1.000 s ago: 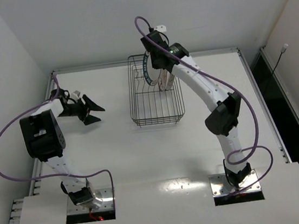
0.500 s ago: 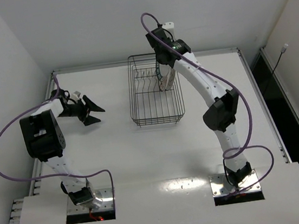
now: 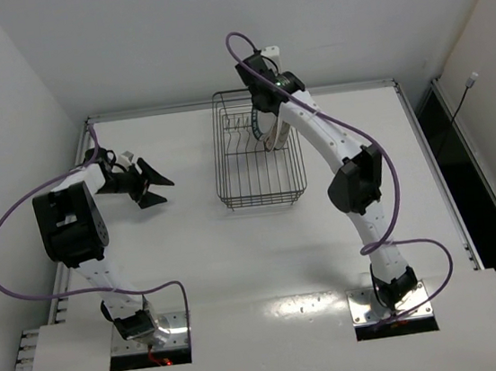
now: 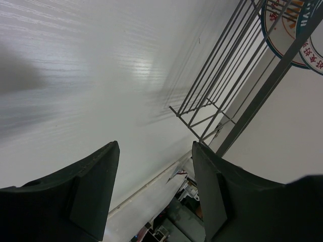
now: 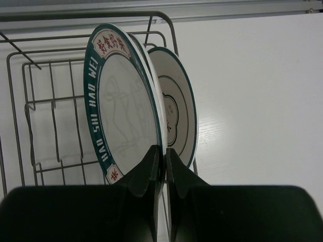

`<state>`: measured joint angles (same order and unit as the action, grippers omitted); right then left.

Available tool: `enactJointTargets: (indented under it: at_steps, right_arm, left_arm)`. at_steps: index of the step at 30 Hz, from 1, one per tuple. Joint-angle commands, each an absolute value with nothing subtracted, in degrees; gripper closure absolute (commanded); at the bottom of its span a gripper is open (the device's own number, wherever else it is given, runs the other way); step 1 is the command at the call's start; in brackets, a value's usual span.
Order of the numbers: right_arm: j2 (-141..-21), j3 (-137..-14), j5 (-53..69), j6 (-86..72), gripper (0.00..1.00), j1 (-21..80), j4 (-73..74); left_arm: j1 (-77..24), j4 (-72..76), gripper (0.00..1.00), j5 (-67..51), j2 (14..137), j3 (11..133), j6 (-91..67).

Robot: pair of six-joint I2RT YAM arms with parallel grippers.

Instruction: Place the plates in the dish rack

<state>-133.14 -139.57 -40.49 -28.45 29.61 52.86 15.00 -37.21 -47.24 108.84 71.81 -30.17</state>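
The dish rack (image 3: 261,200) is a dark wire basket at the far middle of the table. My right gripper (image 5: 162,153) is shut on the edge of the plate with the dark lettered rim (image 5: 126,111) and holds it upright on edge inside the rack (image 5: 50,101). A second plate with a small centre mark (image 5: 177,117) stands just behind it. From above, the right gripper (image 3: 261,102) hangs over the rack's far right corner, with the plates (image 3: 276,135) below it. My left gripper (image 3: 150,181) is open and empty, left of the rack. An orange-marked plate (image 4: 282,17) shows behind the rack wires (image 4: 222,65).
Walls close off the table at the far side and on the left. A metal rail (image 3: 238,102) runs along the far edge, just behind the rack. The right arm's purple cable (image 3: 393,186) loops over the table's right half.
My right gripper has swung the lettered plate from tilted, face-up over the rack, to upright on edge and lower among the wires. The left arm has not moved.
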Motion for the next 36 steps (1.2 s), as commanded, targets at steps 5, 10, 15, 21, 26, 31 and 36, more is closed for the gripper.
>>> enactJointTargets:
  at_steps: [5,10,15,21,26,31,36]
  right_arm:
    - [-128.7,-143.4,-49.6,-19.9,1.0,30.0,49.8]
    - [-129.3,-143.4,-54.7,-13.5,1.0,33.5,45.6]
    - [-132.3,-143.4,-58.6,-8.7,1.0,36.3,41.7]
    - [-134.6,-143.4,-58.1,-8.5,1.0,37.4,41.7]
    - [-135.6,-141.9,-57.6,-9.7,1.0,37.4,42.8]
    - [-135.6,-141.9,-58.1,-9.7,1.0,37.4,42.3]
    - [-134.0,-142.4,-60.7,-7.0,1.0,36.9,41.0]
  left_arm:
    - [15.6,-37.0,0.44,-48.5,107.3,71.7,-29.6]
    - [15.6,-37.5,0.44,-48.5,108.5,72.3,-29.6]
    - [15.6,-38.1,0.44,-48.0,108.5,72.3,-29.6]
    - [15.6,-38.1,0.44,-48.0,108.5,72.3,-29.6]
    - [15.6,-38.1,0.44,-48.0,108.5,72.3,-29.6]
    - [15.6,-38.1,0.44,-48.0,108.5,72.3,-29.6]
    - [15.6,-38.1,0.44,-47.5,107.9,71.8,-29.6]
